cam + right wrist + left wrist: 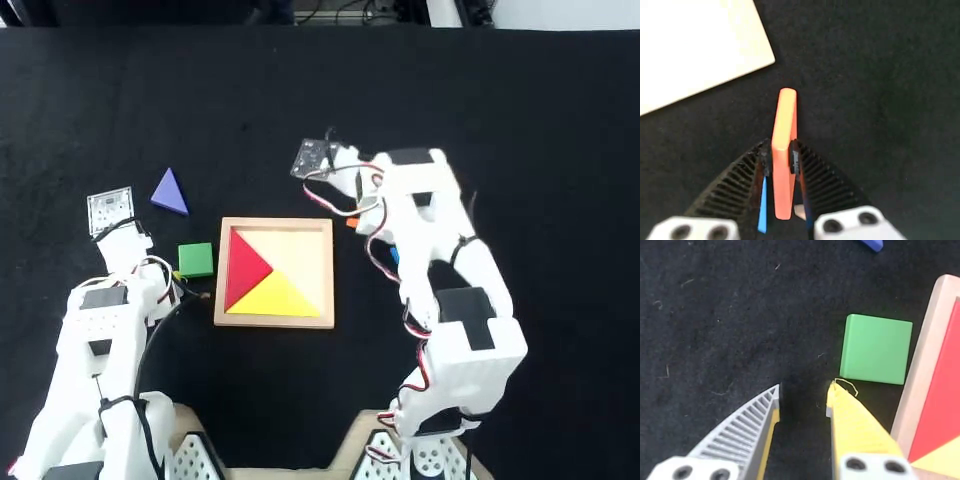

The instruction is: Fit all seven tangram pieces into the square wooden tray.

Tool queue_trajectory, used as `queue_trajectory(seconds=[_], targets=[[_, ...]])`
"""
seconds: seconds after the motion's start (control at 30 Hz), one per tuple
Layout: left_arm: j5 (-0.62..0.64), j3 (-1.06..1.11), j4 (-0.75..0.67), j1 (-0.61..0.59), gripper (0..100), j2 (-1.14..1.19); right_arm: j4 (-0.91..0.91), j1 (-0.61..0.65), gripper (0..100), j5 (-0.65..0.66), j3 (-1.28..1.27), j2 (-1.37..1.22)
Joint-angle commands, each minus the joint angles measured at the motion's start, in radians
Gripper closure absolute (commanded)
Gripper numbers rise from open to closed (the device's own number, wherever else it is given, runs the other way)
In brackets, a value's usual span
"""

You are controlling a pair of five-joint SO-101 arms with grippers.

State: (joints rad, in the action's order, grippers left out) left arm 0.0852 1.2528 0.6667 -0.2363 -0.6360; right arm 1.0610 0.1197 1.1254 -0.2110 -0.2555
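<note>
Orange piece [784, 115]: pinched on edge, across its flat faces, by my right gripper [780, 151], near a corner of the wooden tray [326, 270], likely for carrying in. Green square [875, 347]: flat beside tray, just ahead of my left gripper [805, 389], which is spread and unladen.

This looks like a robotics lab bench. A black cloth [520, 90] covers the whole table. A white left arm [100, 335] and right arm [450, 250], both with bare wires [412, 322] looping over their joints, stand side by side at the near edge. Loose cables [345, 12] run along the far edge. A wooden tray [275, 322] lies between the arms.
</note>
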Motion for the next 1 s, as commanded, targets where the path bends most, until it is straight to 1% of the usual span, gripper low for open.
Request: queue_trajectory(seconds=[0.0, 0.23, 0.47, 0.67, 0.77, 0.87, 0.97], targets=[[0.0, -0.05, -0.015, 0.015, 84, 0.003, 0.169, -0.014, 98.7, -0.078, 0.17, 0.013], [0.0, -0.05, -0.015, 0.015, 84, 0.003, 0.47, 0.006, 98.7, -0.342, 0.438, 0.004], [0.0, -0.048, -0.015, 0.015, 84, 0.003, 0.652, 0.061, 98.7, -0.611, 0.578, 0.004], [0.0, -0.047, -0.009, 0.015, 84, 0.003, 0.697, 0.153, 98.7, -0.916, 0.587, 0.013], [0.0, -0.047, -0.009, 0.015, 84, 0.003, 0.694, 0.198, 98.7, -1.03, 0.587, 0.013], [0.0, -0.047, -0.009, 0.015, 84, 0.003, 0.683, 0.256, 98.7, -1.106, 0.587, 0.005], [0.0, -0.047, -0.009, 0.015, 84, 0.003, 0.615, 0.298, 98.7, -1.122, 0.558, 0.002]])
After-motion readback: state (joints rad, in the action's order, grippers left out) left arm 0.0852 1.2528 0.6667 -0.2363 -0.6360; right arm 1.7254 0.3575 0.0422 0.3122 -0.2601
